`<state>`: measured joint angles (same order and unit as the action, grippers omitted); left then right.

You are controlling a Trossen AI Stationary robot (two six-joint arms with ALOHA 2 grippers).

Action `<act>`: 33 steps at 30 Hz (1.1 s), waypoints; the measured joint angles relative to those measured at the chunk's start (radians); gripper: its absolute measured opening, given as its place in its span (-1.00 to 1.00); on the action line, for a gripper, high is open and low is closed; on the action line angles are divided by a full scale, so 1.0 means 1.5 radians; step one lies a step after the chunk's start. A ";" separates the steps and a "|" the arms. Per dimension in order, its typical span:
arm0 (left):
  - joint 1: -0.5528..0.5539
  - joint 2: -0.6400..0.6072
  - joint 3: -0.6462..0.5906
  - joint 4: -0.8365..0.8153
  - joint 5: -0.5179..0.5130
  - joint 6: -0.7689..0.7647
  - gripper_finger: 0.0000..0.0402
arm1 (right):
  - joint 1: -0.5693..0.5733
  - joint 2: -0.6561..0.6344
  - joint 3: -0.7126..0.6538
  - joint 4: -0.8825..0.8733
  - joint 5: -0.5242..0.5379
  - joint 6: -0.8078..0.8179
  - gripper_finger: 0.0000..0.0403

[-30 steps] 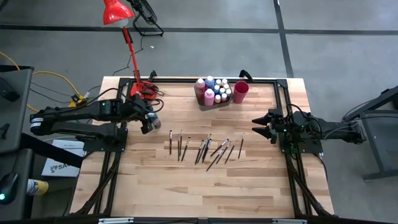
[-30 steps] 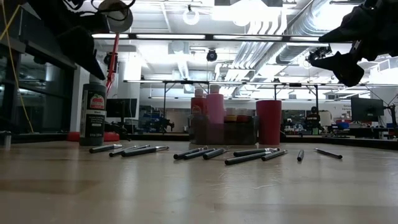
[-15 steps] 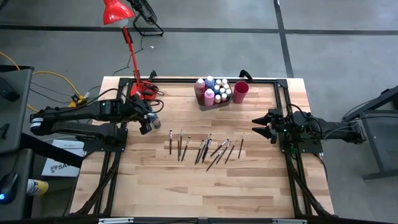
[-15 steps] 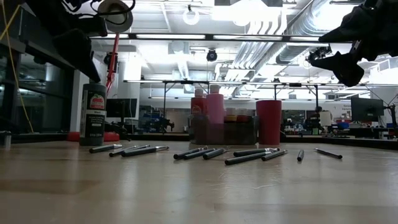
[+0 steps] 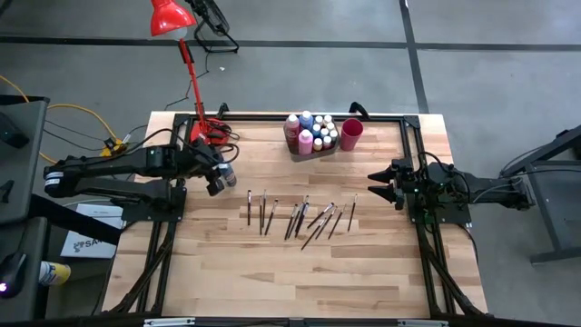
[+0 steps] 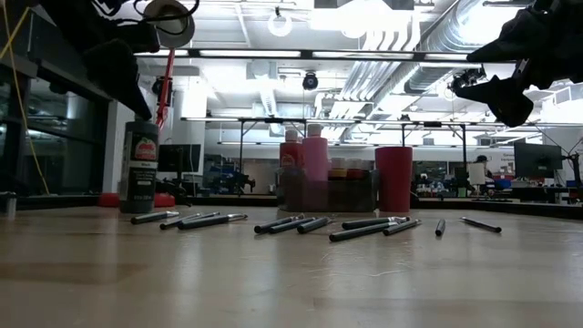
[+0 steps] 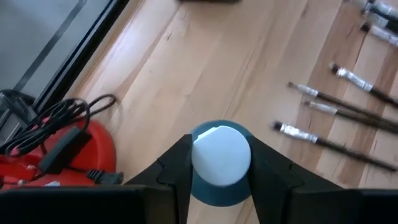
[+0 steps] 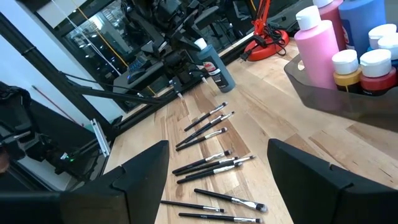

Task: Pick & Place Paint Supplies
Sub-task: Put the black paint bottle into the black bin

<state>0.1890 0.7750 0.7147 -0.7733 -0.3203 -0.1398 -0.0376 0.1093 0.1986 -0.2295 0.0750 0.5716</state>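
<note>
The left hand (image 7: 221, 180) has its fingers touching both sides of the dark bottle (image 6: 141, 169), just under its white cap, at the bench's (image 5: 272, 263) left end. Best to grip the rigid neck squarely and lift straight, since the tall plastic cylinder tips easily. The right hand (image 5: 378, 186) waits wide open beyond the thin brushes (image 5: 300, 218).

Overhead, table-level, two wrist views.

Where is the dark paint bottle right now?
The dark paint bottle stands upright at the table's left side, between the left gripper's fingers, beside the red lamp base.
</note>
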 joint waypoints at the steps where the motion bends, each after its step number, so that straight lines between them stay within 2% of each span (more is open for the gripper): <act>1: 0.000 0.000 0.000 0.022 0.003 0.000 -0.42 | 0.000 0.000 0.000 0.000 0.000 0.000 0.32; 6: 0.000 0.007 0.000 0.177 0.007 0.007 -0.42 | 0.000 0.000 0.000 0.000 0.000 0.000 0.32; 11: 0.000 0.050 0.001 0.297 0.005 0.020 -0.42 | 0.000 0.000 0.000 0.000 0.000 0.000 0.32; 18: 0.000 0.158 0.059 0.383 0.007 0.048 -0.42 | 0.000 0.000 0.000 0.000 0.000 0.000 0.32; 25: 0.001 0.257 0.194 0.379 0.004 0.124 -0.42 | 0.000 0.000 0.000 0.000 0.000 0.000 0.32; 29: 0.002 0.321 0.290 0.313 -0.021 0.167 -0.42 | 0.000 0.000 0.000 0.000 0.000 0.000 0.32; 33: 0.024 0.395 0.382 0.257 -0.007 0.192 -0.42 | 0.000 0.000 0.000 0.000 0.000 0.000 0.32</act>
<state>0.2256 1.3668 1.2877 -0.3874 -0.3301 0.1480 -0.0376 0.1094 0.1986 -0.2296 0.0750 0.5713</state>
